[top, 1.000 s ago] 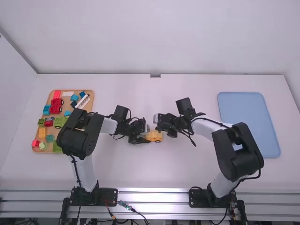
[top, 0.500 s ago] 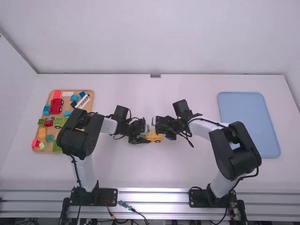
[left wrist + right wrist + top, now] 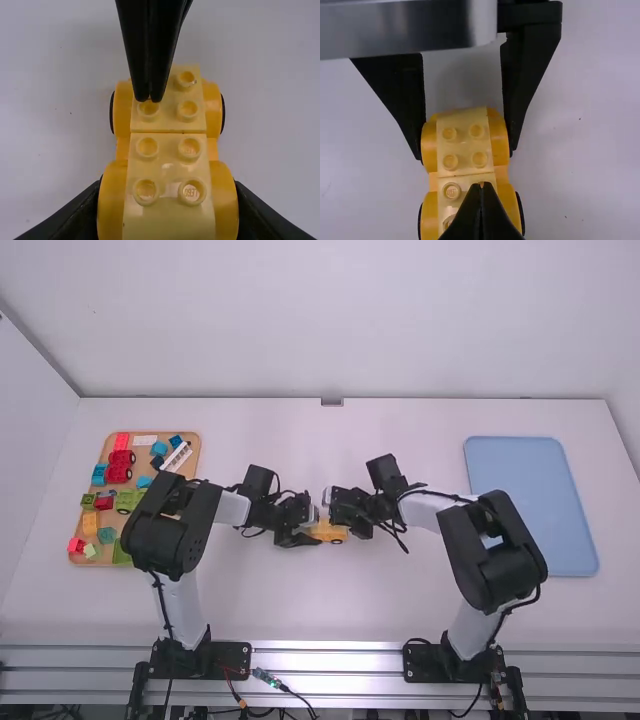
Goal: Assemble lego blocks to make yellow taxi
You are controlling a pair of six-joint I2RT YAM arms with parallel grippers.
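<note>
Clearly, the left pincer [image 3: 314,529] grips the car [image 3: 213,107], yellow under paler studded blocks [image 3: 168,162]; the right pincer [image 3: 344,512] is closed.

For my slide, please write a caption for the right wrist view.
Left gripper clasping one end of the yellow car, shut right gripper over the other end.

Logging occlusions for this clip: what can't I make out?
- Left wrist view: one stud of the yellow car, behind the right gripper; the car's near end, cut off by the edge.
- High view: the car's left end, behind the left gripper; part of the tan tray, behind the left arm.
</note>
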